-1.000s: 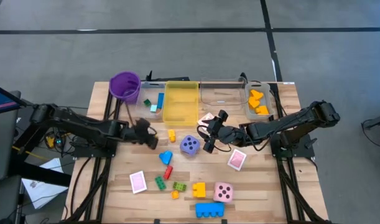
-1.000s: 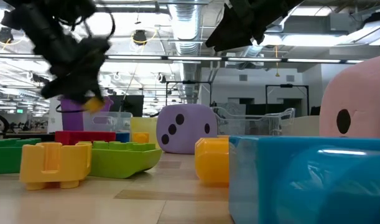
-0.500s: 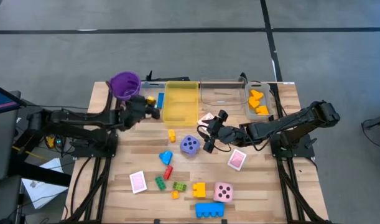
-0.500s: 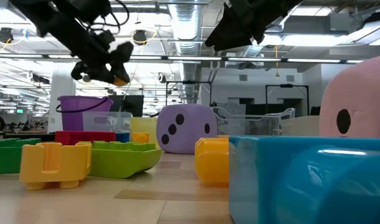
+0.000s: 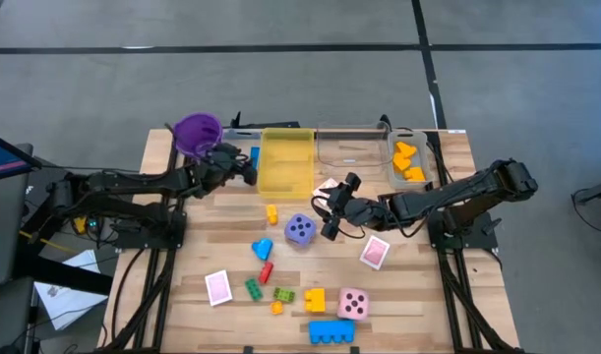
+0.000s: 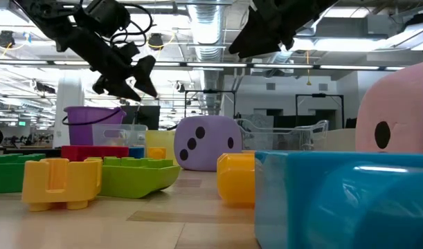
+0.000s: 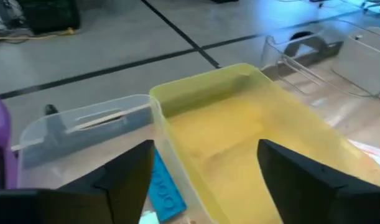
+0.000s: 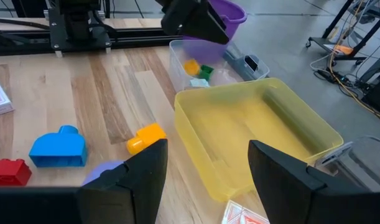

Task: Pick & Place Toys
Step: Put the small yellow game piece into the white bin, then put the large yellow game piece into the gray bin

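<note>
Around the yellow bin, colours crowded: a purple cup stood beyond a clear bin holding yellow, green and pale blue bricks. Nearer than the yellow bin lay a purple die with dark spots, a blue brick, a red brick, a pink die with dark spots, and pink-backed cards. Orange bricks filled the far clear bin.

One camera looks down at a slant on the whole worktop. Another sits at worktop level, close behind the bricks, facing the room. Both wrist cameras look closely past their fingers at the yellow bin, seen in all four views.
</note>
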`<state>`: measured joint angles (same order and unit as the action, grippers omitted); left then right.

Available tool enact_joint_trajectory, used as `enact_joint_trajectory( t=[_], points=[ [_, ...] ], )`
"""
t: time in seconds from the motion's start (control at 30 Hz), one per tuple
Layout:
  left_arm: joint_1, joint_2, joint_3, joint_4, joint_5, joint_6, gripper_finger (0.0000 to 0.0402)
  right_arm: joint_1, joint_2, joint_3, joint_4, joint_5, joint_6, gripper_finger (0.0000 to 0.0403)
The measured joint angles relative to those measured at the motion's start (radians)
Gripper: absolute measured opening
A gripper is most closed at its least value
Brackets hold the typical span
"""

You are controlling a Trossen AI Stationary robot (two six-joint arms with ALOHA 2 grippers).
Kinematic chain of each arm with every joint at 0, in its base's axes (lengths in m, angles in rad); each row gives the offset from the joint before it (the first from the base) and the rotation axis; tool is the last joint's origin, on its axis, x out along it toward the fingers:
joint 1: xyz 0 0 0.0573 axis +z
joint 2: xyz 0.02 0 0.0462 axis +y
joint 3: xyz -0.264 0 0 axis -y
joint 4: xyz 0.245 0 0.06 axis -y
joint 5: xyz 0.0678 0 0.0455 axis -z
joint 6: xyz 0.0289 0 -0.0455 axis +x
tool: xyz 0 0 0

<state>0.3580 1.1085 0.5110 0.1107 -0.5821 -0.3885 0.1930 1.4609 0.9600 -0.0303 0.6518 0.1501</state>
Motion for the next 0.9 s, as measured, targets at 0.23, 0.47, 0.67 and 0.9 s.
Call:
enact_joint_trajectory(
  t=[0.23, 0.47, 0.67, 0.9],
  points=[
    [-0.022, -0.003, 0.000, 0.003, 0.321, 0.172, 0.0297, 0.000, 0.000, 0.000, -0.011, 0.000, 0.000, 0.0217],
    [-0.169, 0.009, 0.000, 0.004, 0.505, 0.540, 0.0290, 0.000, 0.000, 0.000, -0.017, 0.000, 0.000, 0.0217],
    [-0.261, 0.075, 0.077, -0.149, 0.511, 0.650, 0.0291, 0.001, 0.000, 0.000, -0.021, 0.000, -0.002, 0.0217],
    [-0.260, 0.250, 0.326, -0.516, 0.511, 0.839, 0.0290, 0.001, 0.000, 0.000, -0.021, 0.000, -0.003, 0.0217]
  ],
)
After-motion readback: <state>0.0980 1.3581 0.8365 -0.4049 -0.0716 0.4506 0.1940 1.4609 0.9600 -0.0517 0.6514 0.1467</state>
